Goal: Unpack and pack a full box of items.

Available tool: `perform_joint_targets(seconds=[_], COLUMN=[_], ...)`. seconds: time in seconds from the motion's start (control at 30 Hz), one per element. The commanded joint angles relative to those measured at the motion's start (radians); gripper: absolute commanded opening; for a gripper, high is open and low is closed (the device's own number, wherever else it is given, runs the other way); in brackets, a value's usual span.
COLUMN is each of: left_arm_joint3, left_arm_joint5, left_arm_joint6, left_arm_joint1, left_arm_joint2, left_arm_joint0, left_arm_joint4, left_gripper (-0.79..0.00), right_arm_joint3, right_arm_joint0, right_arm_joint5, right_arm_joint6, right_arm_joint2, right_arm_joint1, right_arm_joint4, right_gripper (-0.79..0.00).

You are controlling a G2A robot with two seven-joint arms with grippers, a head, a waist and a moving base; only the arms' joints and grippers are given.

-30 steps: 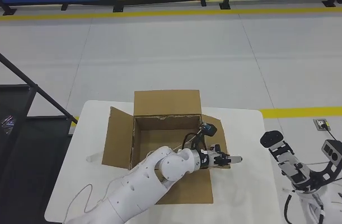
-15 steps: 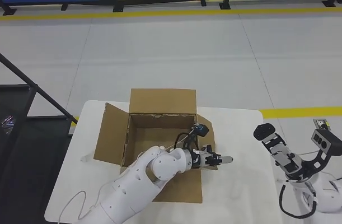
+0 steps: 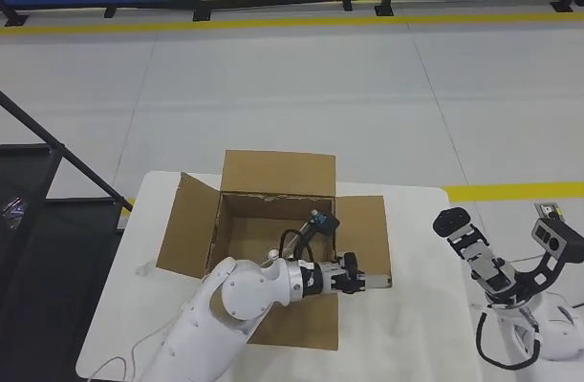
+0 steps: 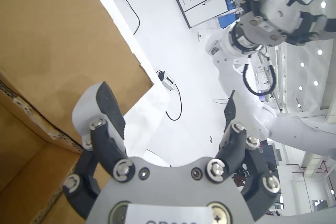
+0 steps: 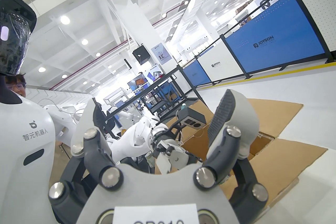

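The box (image 3: 272,174) is set open on the table (image 3: 421,320) — the left gripper (image 3: 372,281) is held spread at the box's right side, the right gripper (image 5: 160,99) likewise spread, raised well right of the box.

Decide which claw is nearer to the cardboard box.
Left. The left claw sits open at the cardboard box's rim, beside its side flap. The right claw stands well apart from the box, raised near the white table's edge.

Box (image 3: 272,172) centre on table (image 3: 416,315); L claw (image 3: 370,282) at its R flap (image 3: 363,234).
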Motion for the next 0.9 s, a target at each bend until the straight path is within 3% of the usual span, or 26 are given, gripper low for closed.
perform_joint_targets(seconds=[0.0,0.17,0.4,0.6,0.87], left_arm_joint3=[-0.056,-0.213,-0.398,-0.46,-0.413], left_arm_joint5=[-0.004,-0.015,-0.027,-0.082,-0.156], left_arm_joint6=[-0.005,-0.006,0.001,0.024,0.073], left_arm_joint1=[0.01,0.042,0.086,0.108,0.121], left_arm_joint2=[-0.042,-0.209,-0.519,-0.766,-1.015], left_arm_joint0=[0.031,0.131,0.309,0.455,0.607], left_arm_joint4=[-0.012,-0.059,-0.1,-0.214,-0.36], left_gripper=[0.0,0.0,0.0,0.0,0.0], right_arm_joint3=[-0.014,-0.066,-0.203,-0.199,-0.006], right_arm_joint0=[-0.005,-0.015,0.06,0.263,0.591], right_arm_joint5=[0.011,0.074,0.366,0.598,0.748], right_arm_joint6=[-0.024,-0.058,0.02,0.234,0.392], right_arm_joint2=[0.005,0.035,-0.038,-0.275,-0.669], right_arm_joint1=[-0.001,0.0,0.003,-0.006,-0.074], right_arm_joint4=[-0.015,-0.142,-0.436,-0.666,-0.825], right_gripper=[0.0,0.0,0.0,0.0,0.0])
